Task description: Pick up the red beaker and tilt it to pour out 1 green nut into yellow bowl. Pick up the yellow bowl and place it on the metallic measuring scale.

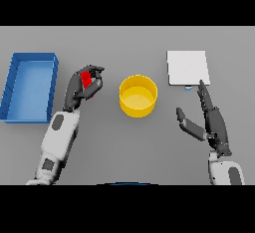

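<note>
Right robot hand (211, 120): nearest to us, lower right of the table (124, 147), fingers straight and close together, thumb out to the side, holding nothing; fingertips point up toward the scale.
Left robot hand (85, 85): we see it left of centre, fingers curled round the red beaker (87, 79), gripping it.
Red beaker: inside the left grasp, only partly visible between the dark fingers; we cannot tell its tilt or contents.
Yellow bowl (138, 95): on the table at centre, upright, just right of the left robot hand, apart from it; we see no nut inside.
Metallic measuring scale (187, 67): flat pale square, upper right, well apart from the bowl.
Blue bin (29, 86): far left edge of the table, beside the left arm.
</note>
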Available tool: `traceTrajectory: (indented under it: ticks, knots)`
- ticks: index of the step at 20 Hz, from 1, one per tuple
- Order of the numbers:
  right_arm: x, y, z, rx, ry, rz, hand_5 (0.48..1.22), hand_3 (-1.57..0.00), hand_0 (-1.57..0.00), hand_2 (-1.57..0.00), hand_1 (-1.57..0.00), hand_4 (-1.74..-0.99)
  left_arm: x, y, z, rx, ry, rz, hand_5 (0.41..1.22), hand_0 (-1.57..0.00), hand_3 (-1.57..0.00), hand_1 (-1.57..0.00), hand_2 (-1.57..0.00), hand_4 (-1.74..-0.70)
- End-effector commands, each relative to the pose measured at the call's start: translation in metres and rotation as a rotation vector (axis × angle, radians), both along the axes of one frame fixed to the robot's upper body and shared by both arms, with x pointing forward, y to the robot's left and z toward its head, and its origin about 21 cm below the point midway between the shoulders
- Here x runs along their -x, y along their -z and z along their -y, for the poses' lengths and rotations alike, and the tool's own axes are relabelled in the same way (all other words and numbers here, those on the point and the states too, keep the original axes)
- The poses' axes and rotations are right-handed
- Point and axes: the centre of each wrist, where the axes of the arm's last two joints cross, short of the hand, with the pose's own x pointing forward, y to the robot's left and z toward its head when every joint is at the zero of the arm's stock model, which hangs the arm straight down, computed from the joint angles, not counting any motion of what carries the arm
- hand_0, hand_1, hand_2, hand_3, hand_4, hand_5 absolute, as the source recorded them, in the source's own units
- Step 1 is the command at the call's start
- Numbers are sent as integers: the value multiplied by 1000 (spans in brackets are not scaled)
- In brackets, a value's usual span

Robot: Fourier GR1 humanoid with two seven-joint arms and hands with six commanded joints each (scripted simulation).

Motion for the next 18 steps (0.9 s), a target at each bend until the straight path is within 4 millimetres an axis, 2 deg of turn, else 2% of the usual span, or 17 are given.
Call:
traceTrajectory:
  ticks: [1,3,5,7,8,11,14,18]
  knots:
    - [0,-1,1,-8,-4,6,648,1,1,1,1,-1239,0,1,-1,-41,-14,-1,999,-755,-884,-783,-844,-1519]
    - [3,0,-1,-7,-3,-1,648,1,1,1,1,-1239,-1,-2,3,-92,-7,11,1079,-1049,-1058,-1067,-1106,-1589]
    - [1,3,-7,-12,-4,0,650,1,1,1,1,-1242,-4,-4,8,-87,10,20,1130,-1237,-1154,-1248,-1273,-1636]
    - [-3,4,-4,-27,-4,-8,646,1,1,1,1,-1251,-3,-4,2,-90,6,18,1163,-1357,-1304,-1364,-1380,-1565]
    - [-2,3,-5,-33,-5,1,644,1,1,1,1,-1255,-2,-4,1,-92,11,21,1174,-1400,-1357,-1406,-1419,-1542]
    - [-1,3,-4,-18,-3,4,645,1,1,1,1,-1248,-3,-8,2,18,27,47,1157,-1483,-1462,-1486,-1493,-1639]
    - [-2,2,-3,-12,-8,10,644,1,1,1,1,-1236,-11,-28,-4,66,40,99,1140,-1526,-1515,-1528,-1531,-1689]
    - [-3,3,-4,5,-3,13,650,1,1,1,1,-1226,-11,-49,-5,22,89,141,1131,-1553,-1548,-1553,-1555,-1720]
